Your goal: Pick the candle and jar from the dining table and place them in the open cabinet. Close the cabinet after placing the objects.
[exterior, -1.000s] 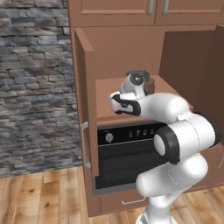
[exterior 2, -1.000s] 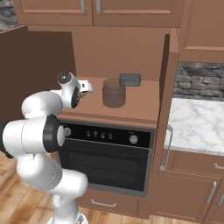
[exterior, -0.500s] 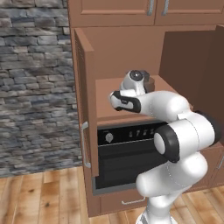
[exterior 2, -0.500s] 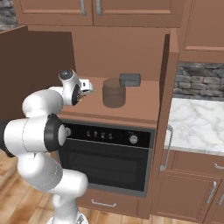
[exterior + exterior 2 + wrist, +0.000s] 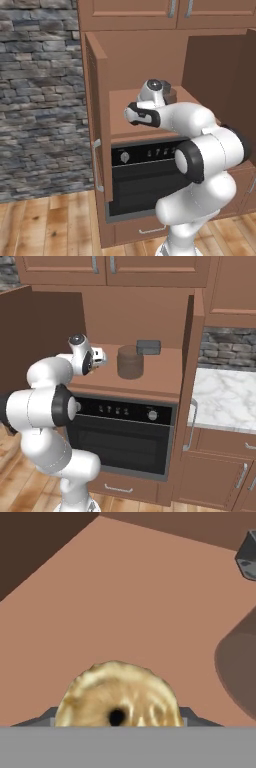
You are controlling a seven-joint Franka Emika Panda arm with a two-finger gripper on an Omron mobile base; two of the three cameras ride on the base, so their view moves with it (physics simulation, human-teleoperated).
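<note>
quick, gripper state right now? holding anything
gripper: closed on the candle, over the cabinet shelf.

No text, brand or number can be read anywhere. The oven (image 5: 122,428) panel carries small pale marks beside its knob, too small to make out

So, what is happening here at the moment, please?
The white arm reaches into the open cabinet above the oven. Its gripper holds the yellow candle between its finger tips, just over the cabinet shelf. The brown jar already stands on that shelf, with a small dark box behind it. Both cabinet doors are wide open, so releasing the candle and closing them are not yet done.
</note>
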